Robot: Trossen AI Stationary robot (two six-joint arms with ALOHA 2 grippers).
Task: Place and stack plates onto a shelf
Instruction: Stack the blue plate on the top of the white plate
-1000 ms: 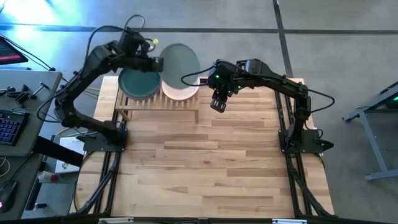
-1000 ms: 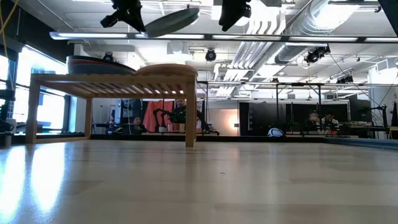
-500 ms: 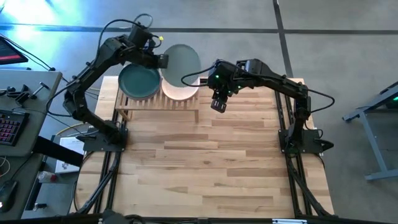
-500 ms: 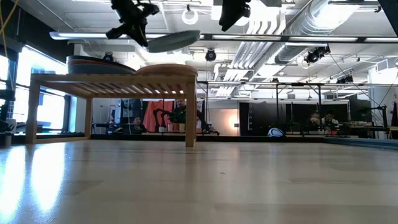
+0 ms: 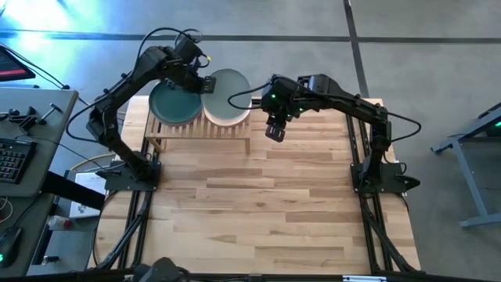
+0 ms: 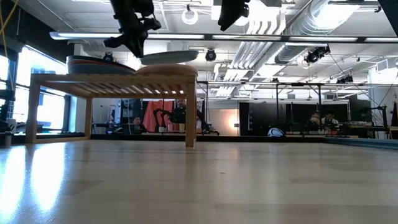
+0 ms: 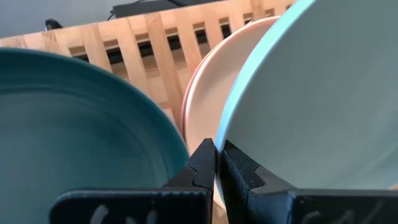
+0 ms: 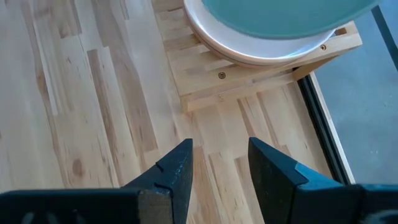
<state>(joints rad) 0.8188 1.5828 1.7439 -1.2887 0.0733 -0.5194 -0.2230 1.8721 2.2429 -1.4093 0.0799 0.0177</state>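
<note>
My left gripper (image 5: 205, 82) is shut on a sage green plate (image 5: 228, 86) over the right half of the shelf (image 5: 196, 135). In the low view this plate (image 6: 168, 57) hovers about level, just above a stack of peach-pink plates (image 6: 165, 68). A stack topped by a dark teal plate (image 5: 175, 103) rests on the shelf's left half. My right gripper (image 5: 274, 131) hangs open in the air to the right of the shelf, with nothing between its fingers. My left gripper pinches the sage green plate's rim (image 7: 225, 138) between its two fingers, at the plate's left edge. The fingers (image 7: 202, 163) slant down at it from the table's left. The plate sits about level, out to the right of the fingers, clear of the peach-pink plate (image 7: 208, 93) below.
The shelf stands at the table's far left. The wooden tabletop (image 5: 266, 204) stretches out in front of it. My right gripper's wrist view shows the shelf's right corner (image 8: 249, 81) close ahead. A desk with a keyboard (image 5: 12, 160) stands left of the table.
My left gripper has come down, has shifted a little toward the table's right and has tipped steeper. The sage green plate, tilted and high a second ago, has sunk and levelled out just over the peach-pink stack.
</note>
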